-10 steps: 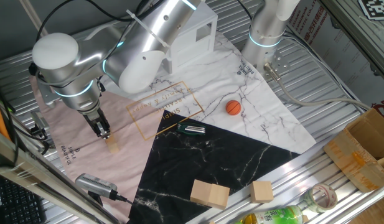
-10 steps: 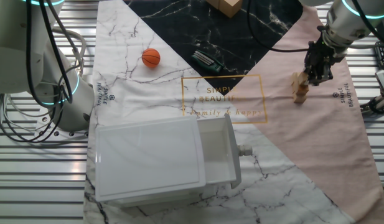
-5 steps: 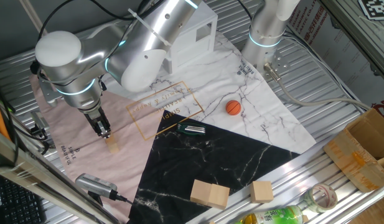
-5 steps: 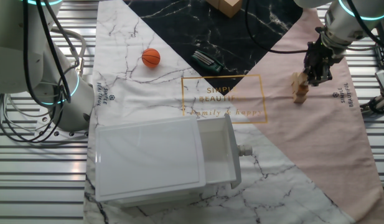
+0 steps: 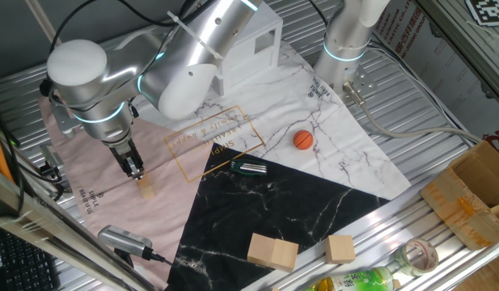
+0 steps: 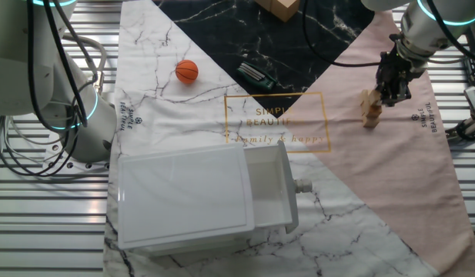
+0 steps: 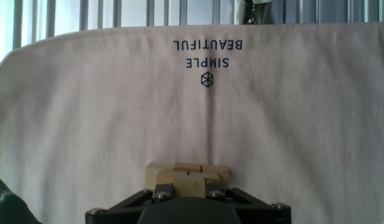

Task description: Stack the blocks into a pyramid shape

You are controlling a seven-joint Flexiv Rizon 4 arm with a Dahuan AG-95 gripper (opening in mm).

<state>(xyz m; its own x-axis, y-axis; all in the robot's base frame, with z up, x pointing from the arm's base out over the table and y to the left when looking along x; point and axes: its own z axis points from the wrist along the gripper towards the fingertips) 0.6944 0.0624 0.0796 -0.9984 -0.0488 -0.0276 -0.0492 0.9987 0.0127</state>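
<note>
**Blocks sit right under our gripper on the pink cloth**

Blocks [image 6: 369,108] stand in a small pile on the pink cloth [image 6: 391,165], beside the printed words near its edge and well away from the orange ball [image 6: 186,71], which lies on the white marble mat. In the hand view we look straight down our fingers and see a low row of cubes with one more cube [image 7: 187,184] sitting on top, between our fingertips. From the side the pile reads as more than one layer, though we cannot count every cube there.

Our gripper [image 6: 393,94] hangs just above and touching or nearly touching the top of the pile. The jaws stand narrow, about one cube apart, and the top cube lies between them; whether we are pressing on it or have let go, we cannot tell from these pictures.

What the coming move turns on, as we judge it: the pile lies directly below the fingers, not off to either side, so any motion is straight up or down. The row of cubes runs crosswise to our view, along the line on which the jaws close. If we lift while gripping or drag sideways, the top cube could tip the layer beneath it.

We judge the pyramid to be near its last layer.
</note>
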